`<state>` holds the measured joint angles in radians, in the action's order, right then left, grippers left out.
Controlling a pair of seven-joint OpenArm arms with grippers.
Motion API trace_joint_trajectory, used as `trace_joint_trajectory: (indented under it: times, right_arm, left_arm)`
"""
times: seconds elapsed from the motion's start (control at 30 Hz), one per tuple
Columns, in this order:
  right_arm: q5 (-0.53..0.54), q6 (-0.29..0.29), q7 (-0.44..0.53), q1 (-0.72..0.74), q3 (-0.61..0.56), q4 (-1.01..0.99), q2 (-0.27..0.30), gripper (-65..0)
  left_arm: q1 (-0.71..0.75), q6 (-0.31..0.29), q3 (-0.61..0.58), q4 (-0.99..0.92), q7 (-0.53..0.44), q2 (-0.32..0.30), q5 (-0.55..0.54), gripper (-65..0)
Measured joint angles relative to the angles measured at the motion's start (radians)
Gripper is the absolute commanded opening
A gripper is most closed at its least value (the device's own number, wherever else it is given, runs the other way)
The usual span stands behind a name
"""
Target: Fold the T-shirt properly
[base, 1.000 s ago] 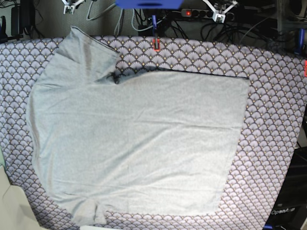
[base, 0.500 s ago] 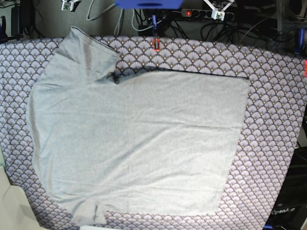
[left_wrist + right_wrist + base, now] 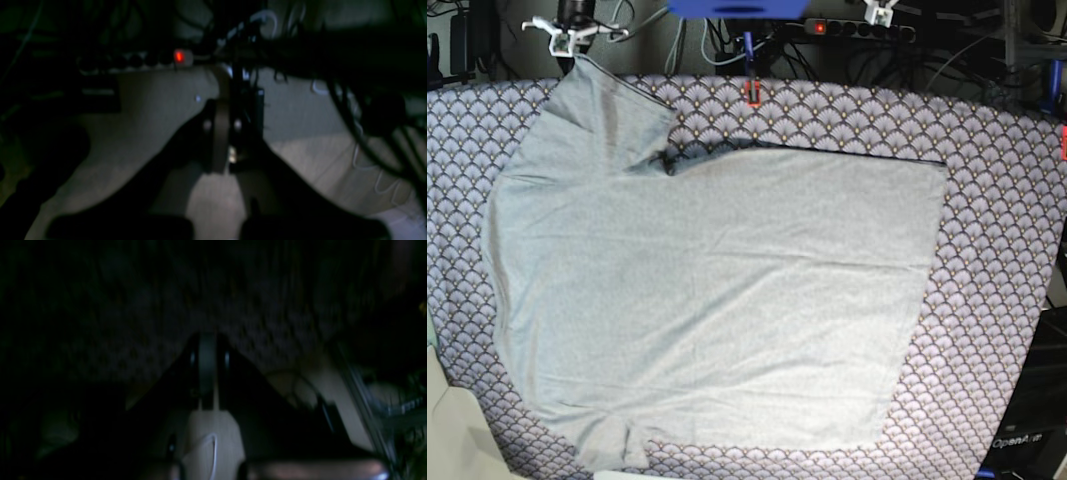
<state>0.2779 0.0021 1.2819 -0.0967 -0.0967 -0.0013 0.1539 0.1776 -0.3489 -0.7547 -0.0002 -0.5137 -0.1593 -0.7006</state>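
My right gripper (image 3: 562, 38), closed and empty, hangs just above the T-shirt (image 3: 717, 290) sleeve's far corner; my left gripper (image 3: 879, 14), closed, sits farther off.

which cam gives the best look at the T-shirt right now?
Base view. The whole T-shirt lies spread flat on the patterned cloth, both sleeves and the hem visible. The left wrist view is dark and blurred, showing only cables and a power strip light. The right wrist view is nearly black; no shirt can be made out in it.
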Motion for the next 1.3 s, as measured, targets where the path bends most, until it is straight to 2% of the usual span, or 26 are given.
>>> trace_joint_trajectory:
  times: [0.1, 0.23, 0.57, 0.73, 0.9, 1.0, 1.17, 1.3]
  right_arm:
    - [0.0, 0.0, 0.055, 0.028, 0.0, 0.001, -0.002, -65.0]
    - [0.0, 0.0, 0.066, 0.029, 0.0, 0.003, -0.014, -65.0]
    - [0.0, 0.0, 0.065, -0.004, 0.0, 0.001, -0.014, -65.0]
    - [0.0, 0.0, 0.064, -0.09, 0.0, 0.002, -0.025, -65.0]
    - [0.006, 0.0, 0.062, -0.167, 0.0, 0.0, -0.035, -65.0]
    - [0.007, 0.0, 0.063, -0.171, 0.0, 0.001, -0.046, -65.0]
    - [0.006, 0.0, 0.069, -0.175, 0.0, 0.004, -0.046, -65.0]
    - [0.007, 0.0, 0.07, -0.225, 0.0, 0.006, -0.044, -65.0]
  left_arm:
    - [0.003, -0.061, 0.0, 0.0, -0.05, -0.005, -0.001, -65.0]
    - [0.001, -0.082, 0.003, 0.003, -0.071, -0.003, -0.008, -65.0]
    - [0.029, -0.079, 0.007, 0.002, -0.073, -0.027, -0.008, -65.0]
    - [0.043, -0.081, 0.007, 0.002, -0.158, -0.026, -0.013, -65.0]
    - [0.055, -0.092, 0.007, 0.002, -0.168, -0.027, -0.089, -65.0]
    - [0.055, -0.092, 0.005, 0.002, -0.172, -0.029, -0.09, -65.0]
    - [0.093, -0.093, 0.004, 0.002, -0.303, -0.029, -0.098, -65.0]
    - [0.128, -0.093, 0.004, 0.002, -0.34, -0.029, -0.096, -65.0]
